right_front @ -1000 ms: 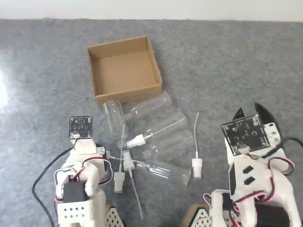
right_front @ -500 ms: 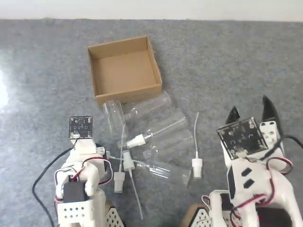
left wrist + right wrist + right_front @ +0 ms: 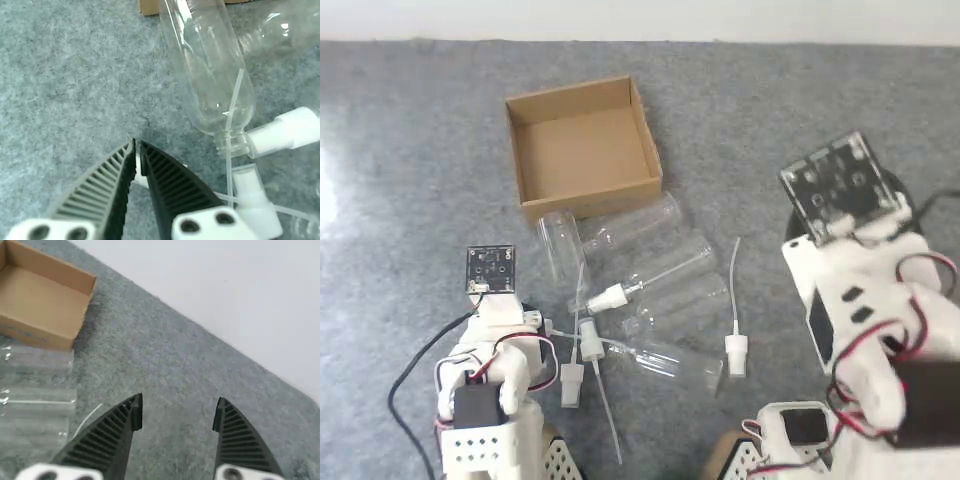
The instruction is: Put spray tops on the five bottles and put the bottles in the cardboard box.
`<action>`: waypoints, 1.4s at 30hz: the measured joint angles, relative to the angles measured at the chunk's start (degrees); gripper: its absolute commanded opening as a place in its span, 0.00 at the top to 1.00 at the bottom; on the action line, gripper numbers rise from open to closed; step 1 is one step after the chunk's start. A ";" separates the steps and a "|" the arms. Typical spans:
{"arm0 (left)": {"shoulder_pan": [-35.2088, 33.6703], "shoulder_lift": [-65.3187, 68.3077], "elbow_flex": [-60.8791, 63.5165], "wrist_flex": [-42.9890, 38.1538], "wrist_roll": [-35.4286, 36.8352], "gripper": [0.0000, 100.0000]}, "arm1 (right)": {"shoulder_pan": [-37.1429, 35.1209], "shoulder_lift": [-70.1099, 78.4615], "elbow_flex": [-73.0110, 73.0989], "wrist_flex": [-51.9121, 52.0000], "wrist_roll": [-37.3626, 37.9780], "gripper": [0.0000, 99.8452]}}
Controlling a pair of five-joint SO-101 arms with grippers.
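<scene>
Bottles (image 3: 620,225) lie heaped on the desk (image 3: 420,150) just beside the cardboard box (image 3: 582,145), none inside. Spray tops (image 3: 736,352) lie loose among them. In the last second my right arm lifted and swung forward while the right end effector (image 3: 179,400) opened wider. It's now spread, empty, touching nothing. I'd guess it's lining up a first pick. Left end effector (image 3: 138,150) unmoved, pressed together near a bottle neck.

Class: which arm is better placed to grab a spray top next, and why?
Probably left: the left gripper, though shut, sits beside a spray top; the right gripper is open over bare carpet.
</scene>
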State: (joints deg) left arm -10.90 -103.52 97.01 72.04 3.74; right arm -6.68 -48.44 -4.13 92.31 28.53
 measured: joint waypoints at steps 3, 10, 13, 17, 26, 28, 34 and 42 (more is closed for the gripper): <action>0.00 0.00 0.00 0.00 0.00 0.99 | -2.81 3.60 -1.85 2.02 0.00 0.79; 0.00 0.00 0.00 0.00 0.00 0.99 | -10.20 11.25 -2.20 6.07 -0.09 0.79; 0.00 0.00 0.00 0.00 0.00 0.99 | -14.51 14.42 -2.20 7.56 0.00 0.79; 0.00 0.00 0.00 0.00 0.00 0.99 | -19.08 18.99 -2.20 8.09 0.53 0.79; 0.00 0.00 0.00 0.00 0.00 0.99 | -24.44 23.47 3.87 8.09 3.25 0.69; 0.00 0.00 0.00 0.00 0.00 0.99 | -25.85 23.47 6.42 8.09 3.96 0.69; 0.00 0.00 0.00 0.00 0.00 0.99 | -31.03 23.47 14.42 6.24 4.48 0.69; 0.00 0.00 0.00 0.00 0.00 0.99 | -34.64 23.47 23.47 0.26 4.57 0.69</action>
State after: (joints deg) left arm -10.90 -103.52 97.01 72.04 3.74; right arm -41.32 -24.97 19.34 92.57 33.10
